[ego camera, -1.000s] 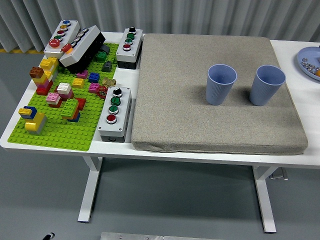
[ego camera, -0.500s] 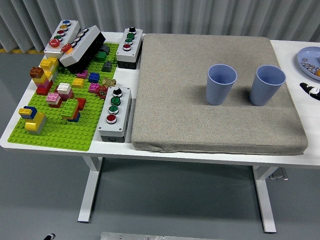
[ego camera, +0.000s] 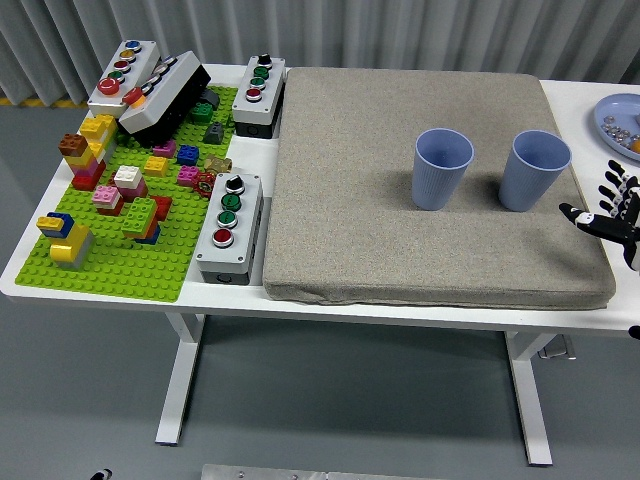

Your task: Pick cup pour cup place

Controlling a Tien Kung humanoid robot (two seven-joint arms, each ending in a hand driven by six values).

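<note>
Two blue ribbed cups stand upright on the grey mat (ego camera: 400, 240): the left cup (ego camera: 442, 168) near the mat's middle and the right cup (ego camera: 533, 170) closer to its right edge. I can see into both cups. My right hand (ego camera: 608, 210) enters at the picture's right edge, a short way right of and below the right cup, apart from it. Its fingers are spread and hold nothing. Of the left arm only a fingertip shows, at the bottom edge left of the middle.
A green baseplate (ego camera: 130, 270) with several coloured bricks fills the table's left side. Grey button boxes (ego camera: 229, 228) stand beside and behind it. A blue plate (ego camera: 612, 112) with small items sits at the far right edge.
My right hand has come further in from the right edge toward the right cup; one second ago it was out of view. The cups have not moved.
</note>
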